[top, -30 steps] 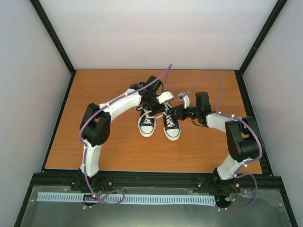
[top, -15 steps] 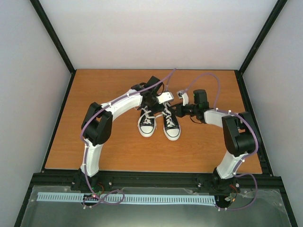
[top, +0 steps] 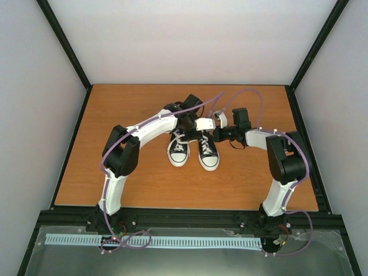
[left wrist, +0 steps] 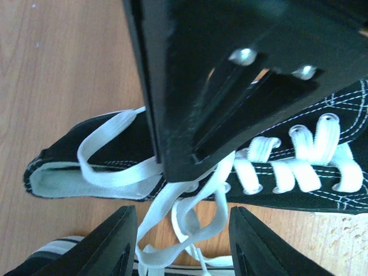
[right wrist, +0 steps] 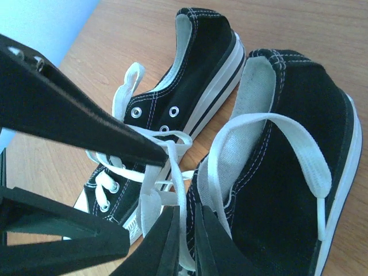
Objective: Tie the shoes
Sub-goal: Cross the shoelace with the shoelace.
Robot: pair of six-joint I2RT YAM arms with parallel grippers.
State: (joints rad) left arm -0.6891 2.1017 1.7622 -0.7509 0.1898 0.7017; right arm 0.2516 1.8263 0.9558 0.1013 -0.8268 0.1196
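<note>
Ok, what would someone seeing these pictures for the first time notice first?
A pair of black sneakers with white toe caps sits in the middle of the wooden table, toes toward the near edge. The left arm and right arm, both white, curve in and meet over the heels. Up close, loose white laces tangle between the shoes, the right arm's jaws closed on a strand.

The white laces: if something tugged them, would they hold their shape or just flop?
Likely floppy: the laces sag in loose loops over the black sneaker. They look flat and woven, so probably not slippery. A hard tug might drag that small sneaker along.
</note>
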